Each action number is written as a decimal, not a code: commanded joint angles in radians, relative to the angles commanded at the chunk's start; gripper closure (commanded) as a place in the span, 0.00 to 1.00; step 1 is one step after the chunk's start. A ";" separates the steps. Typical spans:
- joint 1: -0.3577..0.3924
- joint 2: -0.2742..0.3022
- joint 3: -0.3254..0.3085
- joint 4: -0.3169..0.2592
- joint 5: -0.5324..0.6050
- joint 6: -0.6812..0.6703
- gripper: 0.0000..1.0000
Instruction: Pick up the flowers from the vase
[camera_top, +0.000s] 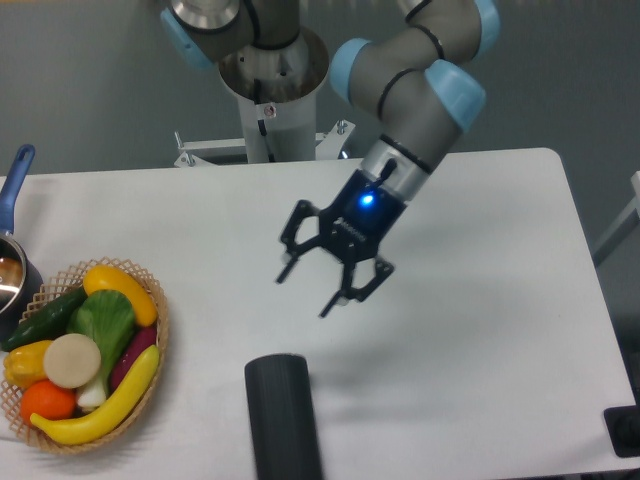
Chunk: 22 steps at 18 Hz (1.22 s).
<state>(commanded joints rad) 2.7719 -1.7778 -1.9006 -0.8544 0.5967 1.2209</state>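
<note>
The gripper (330, 280) hung above the bench (500, 250), fingers (287, 268) spread wide and holding nothing. The dark ribbed vase (283, 418) lay on its side at the near edge, well below it. No flowers showed anywhere in view. By my reckoning the pick was not done; nothing was gripped.

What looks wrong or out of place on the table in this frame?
The vase lies tipped on its side near the front edge, its length running toward the camera. No flowers are visible anywhere. The claw hangs open and empty above it, holding nothing. The basket of produce looks undisturbed.
</note>
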 joint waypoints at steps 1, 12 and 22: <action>-0.008 0.005 0.012 -0.002 0.002 -0.010 0.02; -0.090 0.001 0.104 -0.032 0.061 -0.126 0.00; -0.071 0.118 0.123 -0.032 0.078 -0.135 0.00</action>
<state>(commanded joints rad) 2.7013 -1.6598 -1.7778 -0.8866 0.6749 1.0861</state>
